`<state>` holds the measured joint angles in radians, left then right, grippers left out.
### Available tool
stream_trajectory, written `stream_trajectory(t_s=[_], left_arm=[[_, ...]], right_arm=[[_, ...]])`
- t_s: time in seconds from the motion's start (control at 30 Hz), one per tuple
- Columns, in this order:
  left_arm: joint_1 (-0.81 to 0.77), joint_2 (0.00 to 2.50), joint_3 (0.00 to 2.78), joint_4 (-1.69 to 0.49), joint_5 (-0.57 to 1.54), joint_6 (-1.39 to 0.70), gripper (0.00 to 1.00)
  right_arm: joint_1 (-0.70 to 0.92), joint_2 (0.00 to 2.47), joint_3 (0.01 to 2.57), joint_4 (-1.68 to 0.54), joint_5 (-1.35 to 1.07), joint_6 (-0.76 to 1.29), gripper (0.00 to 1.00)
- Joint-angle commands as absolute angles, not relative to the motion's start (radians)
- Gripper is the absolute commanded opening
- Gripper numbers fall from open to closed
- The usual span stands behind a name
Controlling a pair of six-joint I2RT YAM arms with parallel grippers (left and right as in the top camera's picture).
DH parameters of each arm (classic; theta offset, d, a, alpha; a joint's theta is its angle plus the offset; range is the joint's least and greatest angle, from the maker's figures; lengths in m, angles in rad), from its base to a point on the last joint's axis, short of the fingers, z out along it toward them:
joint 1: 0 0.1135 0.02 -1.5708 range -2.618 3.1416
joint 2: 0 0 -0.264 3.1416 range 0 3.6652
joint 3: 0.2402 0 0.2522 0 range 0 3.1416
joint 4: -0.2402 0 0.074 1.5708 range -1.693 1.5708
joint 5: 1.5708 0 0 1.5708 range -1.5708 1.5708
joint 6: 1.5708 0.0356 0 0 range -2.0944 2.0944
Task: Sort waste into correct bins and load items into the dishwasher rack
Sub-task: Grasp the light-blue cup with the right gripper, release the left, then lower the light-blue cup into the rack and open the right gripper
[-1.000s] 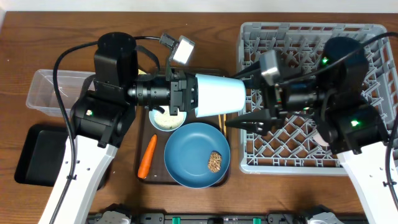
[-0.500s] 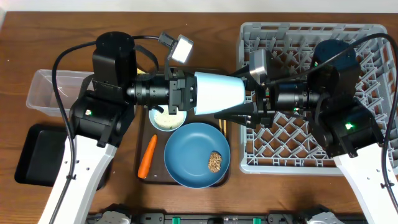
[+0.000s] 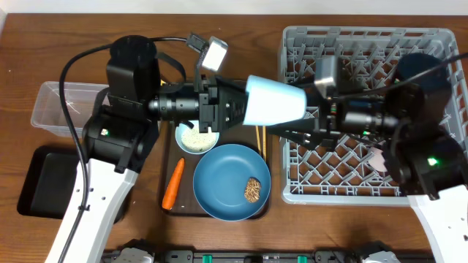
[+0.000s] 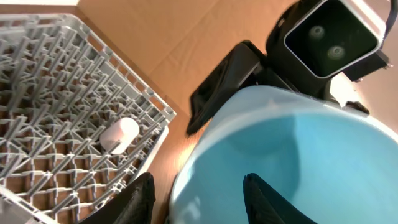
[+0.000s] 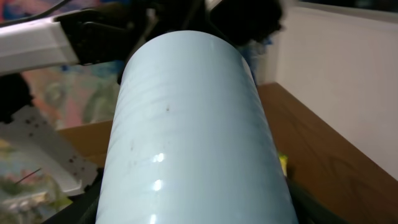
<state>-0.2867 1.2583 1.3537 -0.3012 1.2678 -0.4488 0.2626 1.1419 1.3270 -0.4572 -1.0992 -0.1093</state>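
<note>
The light-blue cup hangs on its side above the table between the two arms. My right gripper is shut on its base end, and the cup fills the right wrist view between the dark fingers. My left gripper stands open at the cup's mouth. In the left wrist view one finger is outside the rim and the other inside the cup, with a gap to the wall. The grey dishwasher rack lies to the right, with a pale pink cup lying in it.
On the dark-brown serving tray lie a blue plate with a brown lump, a white bowl of rice, a carrot and chopsticks. A clear tub and black tray stand at the left.
My left gripper has opened off the cup's rim. The right gripper closed on the cup's base and has drawn it to the right, away from the left fingers.
</note>
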Motion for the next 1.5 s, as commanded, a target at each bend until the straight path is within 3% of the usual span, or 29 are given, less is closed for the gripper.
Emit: stream_trajectory(t_s=[0.0, 0.3, 0.87, 1.13, 1.47], left_arm=[[-0.261, 1.243, 1.365, -0.293, 1.264, -0.447, 0.47], [-0.258, 1.243, 1.365, -0.285, 1.248, -0.447, 0.48], [-0.258, 1.243, 1.365, -0.286, 1.246, -0.447, 0.47], [-0.258, 1.243, 1.365, -0.286, 1.246, -0.447, 0.47], [-0.258, 1.243, 1.365, -0.286, 1.245, -0.447, 0.48]], right_arm=[[0.214, 1.110, 1.339, -0.492, -1.039, -0.102, 0.55], [0.069, 1.077, 1.339, -0.719, -0.749, -0.075, 0.54], [-0.369, 1.108, 1.339, -1.167, -0.075, 0.289, 0.56], [-0.549, 1.230, 1.339, -1.238, -0.059, 0.287, 0.56], [-0.665, 1.410, 1.339, -1.216, -0.052, 0.288, 0.61]])
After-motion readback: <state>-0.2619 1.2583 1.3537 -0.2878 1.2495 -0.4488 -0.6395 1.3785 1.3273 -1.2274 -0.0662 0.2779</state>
